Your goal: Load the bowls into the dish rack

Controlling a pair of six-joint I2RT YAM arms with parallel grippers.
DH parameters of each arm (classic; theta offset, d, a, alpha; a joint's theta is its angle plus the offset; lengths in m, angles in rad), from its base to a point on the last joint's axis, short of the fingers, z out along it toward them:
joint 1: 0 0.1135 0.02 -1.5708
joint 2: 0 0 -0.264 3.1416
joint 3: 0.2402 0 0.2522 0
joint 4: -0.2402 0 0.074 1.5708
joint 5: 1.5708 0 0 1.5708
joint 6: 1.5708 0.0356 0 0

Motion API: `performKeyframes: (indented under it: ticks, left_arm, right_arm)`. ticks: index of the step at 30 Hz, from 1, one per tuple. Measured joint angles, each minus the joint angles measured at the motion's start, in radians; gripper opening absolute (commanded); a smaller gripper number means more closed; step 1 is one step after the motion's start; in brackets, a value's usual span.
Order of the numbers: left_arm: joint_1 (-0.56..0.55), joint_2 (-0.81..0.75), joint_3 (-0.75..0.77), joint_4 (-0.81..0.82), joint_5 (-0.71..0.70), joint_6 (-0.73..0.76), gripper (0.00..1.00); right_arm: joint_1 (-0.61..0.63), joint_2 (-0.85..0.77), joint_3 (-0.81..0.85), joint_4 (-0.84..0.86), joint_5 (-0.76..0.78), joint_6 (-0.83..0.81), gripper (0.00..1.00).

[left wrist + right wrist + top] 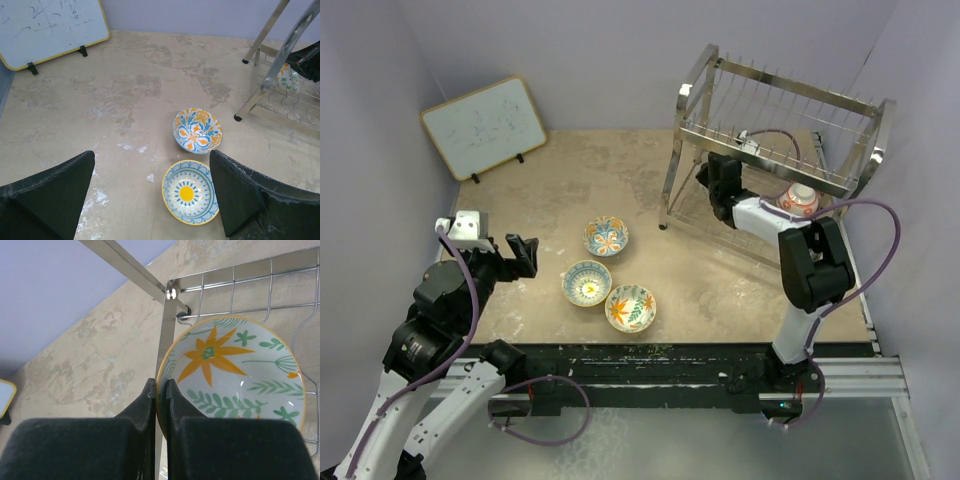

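Note:
Three bowls lie on the table: a blue-and-orange one [606, 236] [197, 130], one with a yellow centre [587, 283] [190, 192], and a leaf-patterned one [630, 307]. My right gripper [160, 387] [715, 182] reaches into the lower tier of the dish rack [775, 110] [167, 330], shut on the rim of a bowl with an orange flower and green leaves [235, 375] [288, 80]. Another bowl [799, 199] rests in the rack by the right forearm. My left gripper [152, 155] [520, 255] hangs open above the table, left of the bowls, holding nothing.
A wood-framed whiteboard [485, 125] [50, 25] leans at the back left. The rack's chrome legs [255, 90] stand right of the table bowls. Purple walls close in the table on three sides.

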Motion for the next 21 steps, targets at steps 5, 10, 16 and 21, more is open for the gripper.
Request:
performKeyframes:
  ticks: [5,10,16,21]
  left_arm:
    - [0.000,-0.001,0.000,0.000,0.000,0.000,0.99]
    - [0.000,-0.001,0.000,0.000,0.000,0.000,0.99]
    - [0.000,-0.001,0.000,0.000,0.000,0.000,0.99]
    - [0.000,-0.001,0.000,0.000,0.000,0.000,0.99]
  right_arm:
    - [-0.002,-0.050,-0.114,0.121,-0.026,0.005,0.00]
    - [-0.002,-0.107,-0.225,0.243,-0.057,0.020,0.00]
    - [0.011,-0.177,-0.319,0.391,-0.152,0.082,0.00]
    - [0.016,-0.185,-0.356,0.519,-0.221,0.145,0.00]
